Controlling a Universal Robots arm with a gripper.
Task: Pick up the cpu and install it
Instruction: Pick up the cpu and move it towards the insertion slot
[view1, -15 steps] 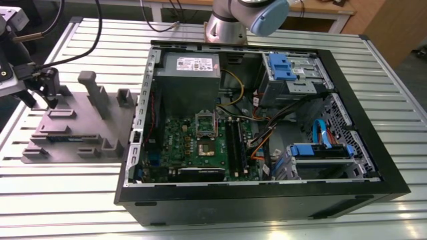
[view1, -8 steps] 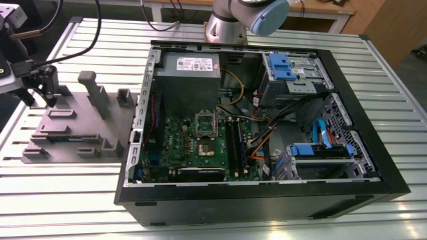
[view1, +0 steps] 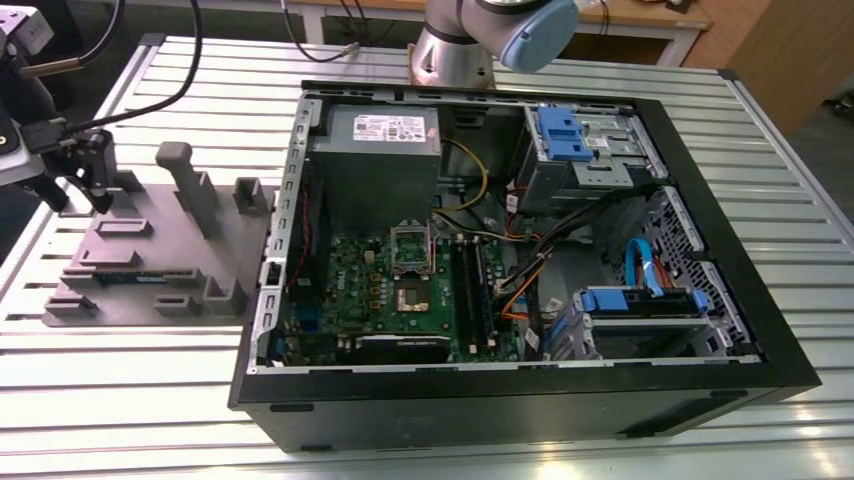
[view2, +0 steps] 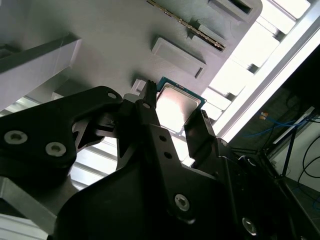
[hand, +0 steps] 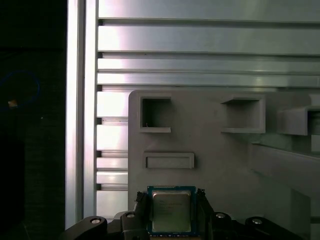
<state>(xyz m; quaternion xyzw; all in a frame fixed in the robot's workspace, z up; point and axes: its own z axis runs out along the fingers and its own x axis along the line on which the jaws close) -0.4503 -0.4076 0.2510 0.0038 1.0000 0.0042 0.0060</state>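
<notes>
Fingers (view1: 98, 188) hang low at the exterior view's far left, down over a grey fixture plate (view1: 147, 270) that lies on the slatted metal desk (view1: 134, 400). From this angle I can't make out what is between them. Just beside the plate, toward the exterior view's right, lies the open computer case (view1: 534, 405) with its motherboard (view1: 354, 290) facing up. On the board the silver hinged frame (view1: 411, 243) stands raised over the socket (view1: 416, 292). The arm's base (view1: 454, 55) is behind the case.

In the second wrist view I see the two black fingers (view2: 150, 117) bracketing the cpu (view2: 177, 105), one against each of two opposite edges. They are narrowed to the chip's width and gripping it. The cpu's shiny top faces the camera, and it sits down at the plate; whether it is lifted clear I can't tell.

In the first wrist view the cpu (hand: 170, 212) is square between the fingers (hand: 141, 210), metal top up, thin rim showing. Beyond it on the plate are a shallow rectangular pocket (hand: 169, 160) and two square pockets (hand: 155, 115), then the desk's slats.
</notes>
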